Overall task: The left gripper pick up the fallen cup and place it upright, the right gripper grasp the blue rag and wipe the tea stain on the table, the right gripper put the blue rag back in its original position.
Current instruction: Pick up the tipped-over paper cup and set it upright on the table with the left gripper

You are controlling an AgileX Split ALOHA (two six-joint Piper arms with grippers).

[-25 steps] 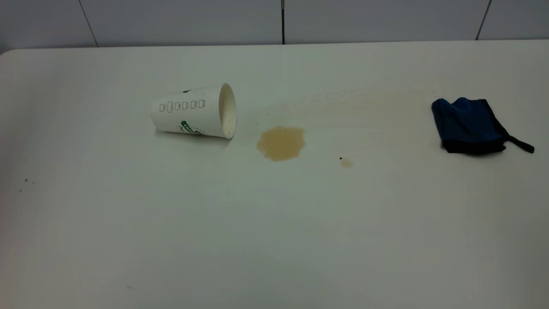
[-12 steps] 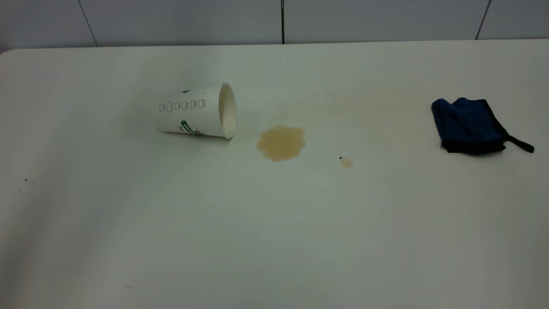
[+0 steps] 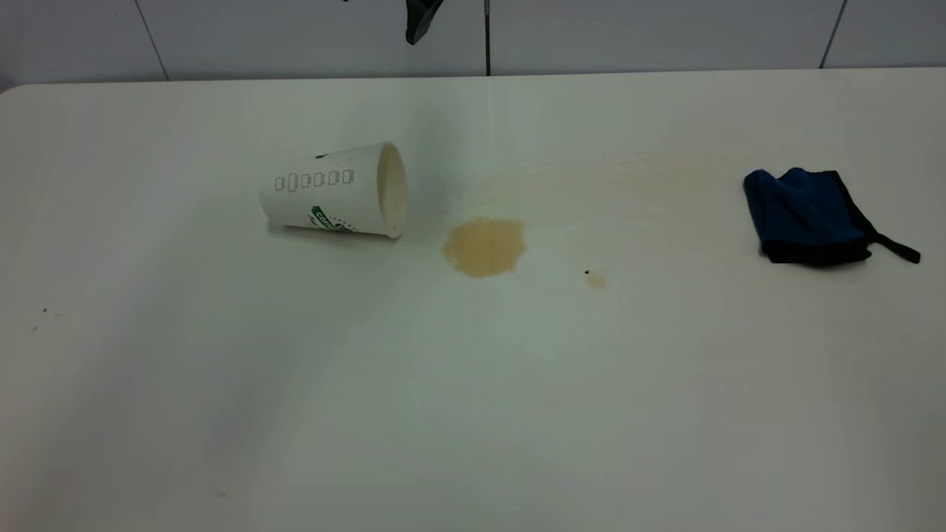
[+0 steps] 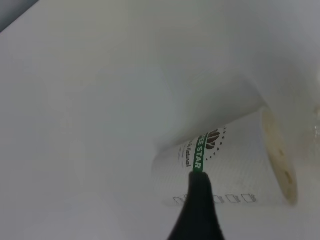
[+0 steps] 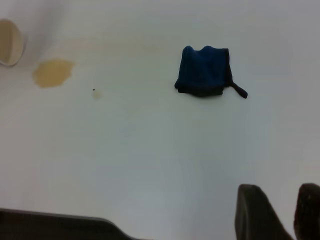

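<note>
Fallen cup point(image 4: 235, 165) (green banner: "…E STAR")

Bench point(image 3: 473, 414): front half bare, wide free room across it. Obstacles sit in one row toward the back: cup point(image 3: 336, 191) on its side at left, mouth toward the stain point(image 3: 485, 246) just beside it; rag point(image 3: 807, 216) well apart at right. Open gap between stain and rag, only a small spot point(image 3: 595, 280) there. Room clear around the cup's sides.

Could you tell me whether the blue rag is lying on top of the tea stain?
No, the blue rag lies apart from the tea stain, with bare table between them.
</note>
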